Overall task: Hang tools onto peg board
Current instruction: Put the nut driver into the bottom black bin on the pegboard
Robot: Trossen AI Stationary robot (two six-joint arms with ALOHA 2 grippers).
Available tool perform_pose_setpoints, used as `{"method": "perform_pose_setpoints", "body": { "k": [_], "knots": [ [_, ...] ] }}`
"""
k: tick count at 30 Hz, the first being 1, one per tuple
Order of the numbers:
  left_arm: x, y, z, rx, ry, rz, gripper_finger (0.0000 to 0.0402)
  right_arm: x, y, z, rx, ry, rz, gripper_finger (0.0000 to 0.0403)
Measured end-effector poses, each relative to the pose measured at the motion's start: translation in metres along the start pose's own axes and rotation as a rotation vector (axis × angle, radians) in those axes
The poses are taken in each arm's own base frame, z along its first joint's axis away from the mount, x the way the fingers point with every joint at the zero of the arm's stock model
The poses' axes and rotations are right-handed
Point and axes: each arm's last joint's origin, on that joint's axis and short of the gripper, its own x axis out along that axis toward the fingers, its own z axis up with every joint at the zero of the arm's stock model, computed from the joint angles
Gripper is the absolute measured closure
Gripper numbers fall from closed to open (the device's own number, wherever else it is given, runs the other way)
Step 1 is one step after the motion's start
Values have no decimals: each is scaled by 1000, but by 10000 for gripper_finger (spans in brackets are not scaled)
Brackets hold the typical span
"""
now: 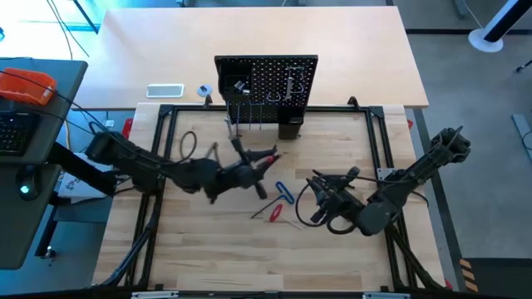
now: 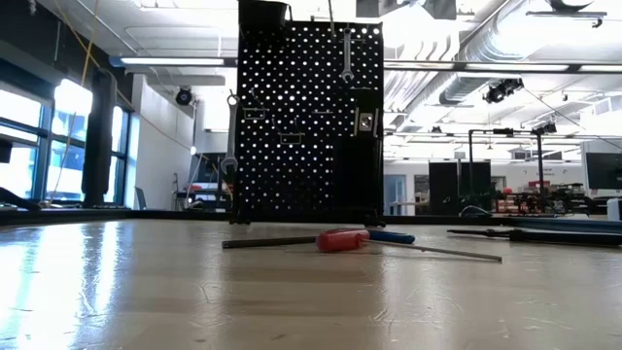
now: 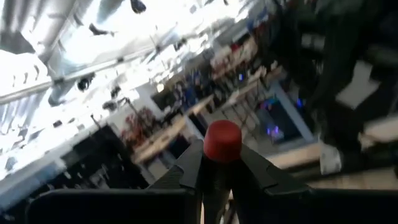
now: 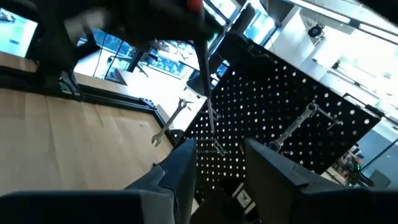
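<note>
Our left hand [image 3: 221, 169] is closed on a red-handled tool with a slim steel shaft [image 3: 222, 138]. Its two fingers pinch the handle just below the rounded red end. The high view puts this tool above the middle of the pale wooden tabletop [image 1: 208, 257], just near of the upright black perforated peg board [image 1: 266, 83]. The right wrist view shows its shaft running down in front of the board's holes.

We judge this tool light and rigid. The handle looks smooth and round, so it could roll or slide between the fingers if the tip catches on a hole or hook. A hold on the thick handle, as now, seems the sound one; the thin shaft would give the fingers too little to bite on.

Our right hand [image 4: 217, 155] waits over the right part of the tabletop. It faces the board with its fingers parted and nothing between them.

A red-handled T hex key [image 2: 340, 239] lies flat on the tabletop, touching or just beside a blue-handled T hex key [image 2: 389, 236]. Both look stiff and light. We would take each by its handle, since the low-lying metal rods leave little room under them. A silver wrench [image 2: 347, 53] already hangs high on the board.
</note>
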Motion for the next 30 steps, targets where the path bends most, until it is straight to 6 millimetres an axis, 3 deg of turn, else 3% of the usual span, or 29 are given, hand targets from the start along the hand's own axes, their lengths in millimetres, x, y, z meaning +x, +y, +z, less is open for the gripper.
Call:
{"method": "perform_pose_setpoints", "body": {
  "k": [7,14,30],
  "knots": [
    [38,-11,-43,-37,66,29,359,-6,6,-10,27,14,28,274],
    [67,-7,-81,-45,101,95,359,-16,10,-18,42,17,61,274],
    [94,27,-124,-125,158,135,359,-18,12,-31,36,43,67,274]
  ]
}}
